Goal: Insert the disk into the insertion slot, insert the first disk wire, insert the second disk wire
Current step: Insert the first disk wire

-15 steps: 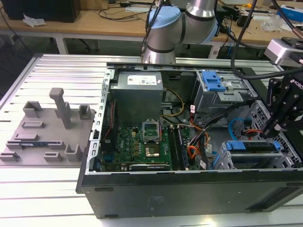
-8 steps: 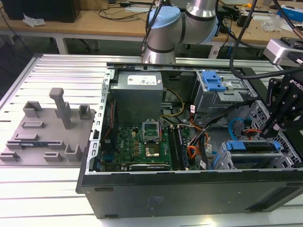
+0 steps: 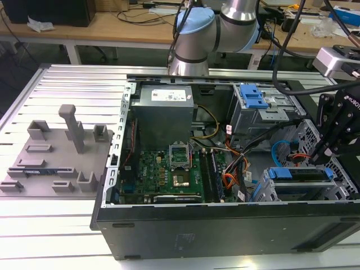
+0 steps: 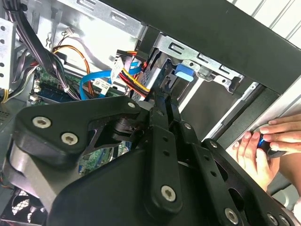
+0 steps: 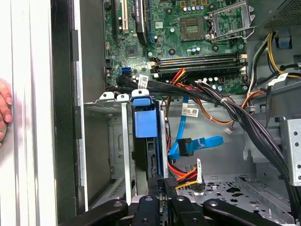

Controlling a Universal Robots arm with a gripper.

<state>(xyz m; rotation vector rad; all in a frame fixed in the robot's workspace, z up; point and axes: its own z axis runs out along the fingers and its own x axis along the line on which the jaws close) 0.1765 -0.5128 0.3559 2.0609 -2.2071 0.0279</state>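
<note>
The disk with its bright blue carrier bracket sits inside the insertion slot, the perforated grey cage at the case's front corner. My black gripper hangs just above the disk's rear end. In both wrist views its fingers stand close together on the small dark plug of the first disk wire, the orange-red bundle, held against the disk's back edge. The second disk wire, glossy light blue, curves loose beside it with its plug free.
The open case holds a green motherboard, a grey power-supply box and a taller cage with a blue latch. A thick black cable bundle crosses near the cage. A person's hand rests outside the case wall. A grey fixture plate lies at the exterior view's left.
</note>
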